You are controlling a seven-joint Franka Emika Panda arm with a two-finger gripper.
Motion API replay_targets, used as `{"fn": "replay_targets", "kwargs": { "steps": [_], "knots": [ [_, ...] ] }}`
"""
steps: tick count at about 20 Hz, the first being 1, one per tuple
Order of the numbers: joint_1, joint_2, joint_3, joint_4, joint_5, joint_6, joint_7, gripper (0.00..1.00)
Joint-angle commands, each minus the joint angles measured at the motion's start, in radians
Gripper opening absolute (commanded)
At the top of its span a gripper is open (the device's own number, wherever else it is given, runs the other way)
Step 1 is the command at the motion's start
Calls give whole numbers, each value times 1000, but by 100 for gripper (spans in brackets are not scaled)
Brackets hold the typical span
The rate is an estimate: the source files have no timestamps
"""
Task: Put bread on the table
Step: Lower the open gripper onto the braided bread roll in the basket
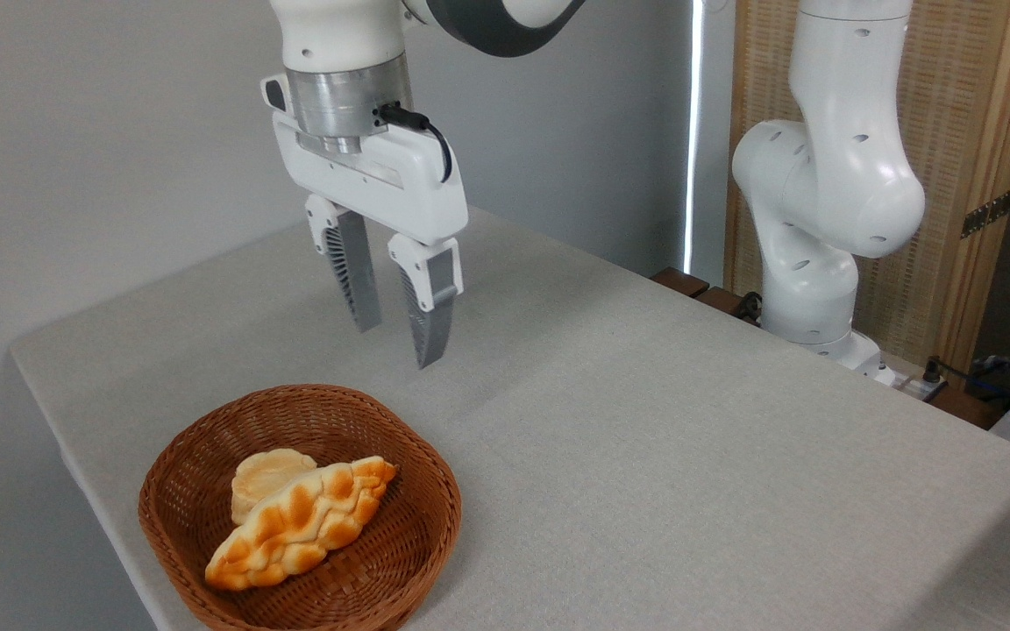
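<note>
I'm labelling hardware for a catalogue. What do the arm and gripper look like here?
The arm is glossy white with rounded joints and a dark grey band near the wrist. A silver metal ring sits above the white, boxy gripper; a black cable plugs into that ring. The fingers are grey and ribbed, tapering to points.

Matt grey woven cloth covers the tabletop (645, 421). Near left sits the brown wicker basket (435, 491), rough weave, slight sheen. Inside, the bread (299, 521) shows a glossy golden-orange crust with pale ridges; the bun (264, 473) looks dull and floury. My pincer (394, 329): smooth white plastic shell, ribbed grey fingers (429, 320), brushed metal collar (343, 101) above.
</note>
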Motion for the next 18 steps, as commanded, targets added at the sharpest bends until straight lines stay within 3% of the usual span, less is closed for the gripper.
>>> {"fn": "replay_targets", "kwargs": {
  "steps": [1,9,18],
  "knots": [
    [-2,29,3,12,6,84,1,100],
    [4,127,10,9,9,284,5,100],
    [7,241,25,9,79,440,4,100]
  ]
}}
